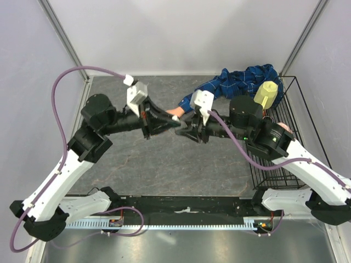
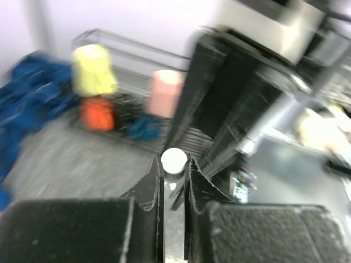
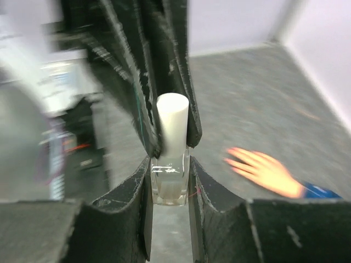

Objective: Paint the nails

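A tiny clear bottle (image 3: 169, 183) with a white cap (image 3: 173, 121) is held in the air between both grippers. My right gripper (image 3: 169, 163) is shut on its glass body. My left gripper (image 2: 174, 165) is shut on the cap (image 2: 174, 160), coming from the opposite side. In the top view the two grippers (image 1: 180, 126) meet just in front of the peach mannequin hand (image 1: 175, 112), which sticks out of the blue plaid sleeve (image 1: 241, 82). The hand (image 3: 265, 170) lies flat on the table, behind the bottle. Its nails are too blurred to make out.
A black wire basket (image 1: 277, 164) stands at the right edge and holds a yellow object (image 1: 267, 94), an orange one (image 2: 97, 114) and a pink one (image 2: 164, 92). The grey table (image 1: 164, 164) has white walls on three sides.
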{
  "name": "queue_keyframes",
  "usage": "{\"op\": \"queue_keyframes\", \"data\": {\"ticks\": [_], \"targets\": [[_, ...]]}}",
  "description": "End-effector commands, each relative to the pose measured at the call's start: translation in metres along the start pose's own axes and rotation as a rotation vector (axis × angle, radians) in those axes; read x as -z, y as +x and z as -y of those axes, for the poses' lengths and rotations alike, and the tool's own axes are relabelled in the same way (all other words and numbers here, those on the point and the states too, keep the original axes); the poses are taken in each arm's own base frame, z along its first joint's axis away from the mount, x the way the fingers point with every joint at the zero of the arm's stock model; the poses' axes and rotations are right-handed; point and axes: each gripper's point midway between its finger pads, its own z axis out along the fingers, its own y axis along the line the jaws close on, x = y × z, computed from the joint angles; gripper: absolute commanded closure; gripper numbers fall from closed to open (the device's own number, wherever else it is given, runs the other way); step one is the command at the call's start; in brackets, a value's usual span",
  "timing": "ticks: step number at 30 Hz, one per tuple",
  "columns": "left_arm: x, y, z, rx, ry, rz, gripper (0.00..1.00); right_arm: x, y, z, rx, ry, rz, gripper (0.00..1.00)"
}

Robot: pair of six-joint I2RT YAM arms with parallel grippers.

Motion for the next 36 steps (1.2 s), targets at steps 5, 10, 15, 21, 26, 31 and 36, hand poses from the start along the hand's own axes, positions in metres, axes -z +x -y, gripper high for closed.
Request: {"op": "queue_keyframes", "data": {"ticks": [5, 10, 15, 21, 26, 31, 36], "targets": [[0.062, 0.016, 0.137, -0.208, 0.896, -0.031, 0.98, 0.054, -0.057, -0.133, -0.039, -0.788, 0.272, 1.00], [0.065, 0.000, 0.142, -0.227, 0.860, 0.010, 0.98, 0.059, -0.059, -0.138, -0.077, -0.809, 0.288, 1.00], [0.049, -0.026, 0.117, -0.203, 0.539, 0.063, 0.43, 0.040, -0.049, -0.115, -0.065, -0.625, 0.236, 1.00], [0.052, -0.051, 0.064, -0.198, 0.104, 0.159, 0.10, 0.015, -0.028, -0.044, -0.016, -0.195, 0.113, 1.00], [0.060, -0.060, -0.012, -0.087, -0.344, 0.187, 0.13, 0.002, -0.016, 0.014, 0.008, 0.110, 0.023, 1.00], [0.043, -0.049, -0.024, -0.028, -0.355, 0.133, 0.16, -0.005, -0.015, 0.043, 0.033, 0.254, 0.005, 1.00], [0.026, -0.041, -0.022, 0.010, -0.296, 0.092, 0.15, -0.010, -0.013, 0.048, 0.038, 0.277, -0.006, 1.00]]}}
